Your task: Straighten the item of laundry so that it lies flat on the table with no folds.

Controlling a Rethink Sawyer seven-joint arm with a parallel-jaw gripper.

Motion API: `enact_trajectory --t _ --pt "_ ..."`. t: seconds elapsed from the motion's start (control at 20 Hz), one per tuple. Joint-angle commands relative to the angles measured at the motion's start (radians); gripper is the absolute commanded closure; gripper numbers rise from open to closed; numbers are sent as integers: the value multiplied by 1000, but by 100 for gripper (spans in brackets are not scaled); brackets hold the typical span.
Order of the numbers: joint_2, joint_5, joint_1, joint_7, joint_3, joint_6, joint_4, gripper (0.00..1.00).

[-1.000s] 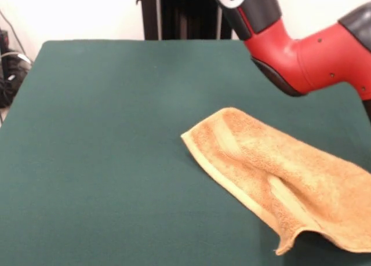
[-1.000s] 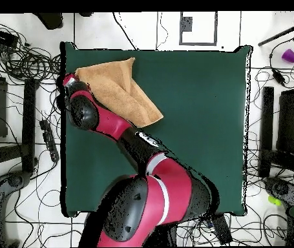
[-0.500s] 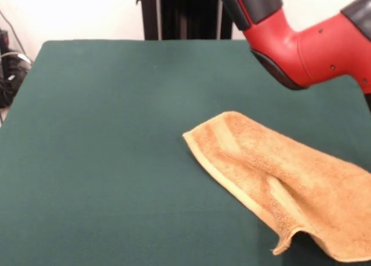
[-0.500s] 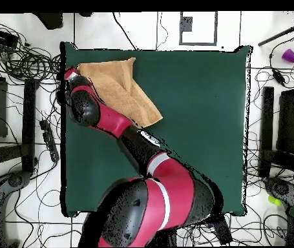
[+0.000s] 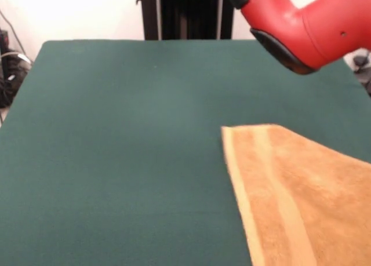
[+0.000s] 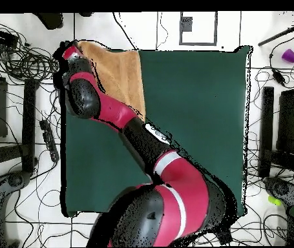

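Towel [image 6: 120,72] is held up at the table's [image 6: 194,129] corner, one woven band along its inner edge, its far end passing the table edge. Gripper [image 6: 68,53] sits at that outer corner; fingers are closed on the towel.

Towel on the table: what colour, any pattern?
Orange-yellow towel, with a smoother lengthwise band near its edge; clearest in the front view.

Towel [image 6: 125,74] held up at one end under arm [image 6: 101,110]

Red arm [image 6: 104,113] outstretched, claw [image 6: 67,53] at the towel's outer corner.
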Motion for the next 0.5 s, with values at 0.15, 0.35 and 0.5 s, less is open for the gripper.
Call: enact_trajectory --t 0.15,0.35,0.5 --pt "43 -107 -18 374 226 -31 28 100" --pt "78 -147 3 353 171 -44 31 100" --pt "85 -181 -11 332 139 -19 37 100"
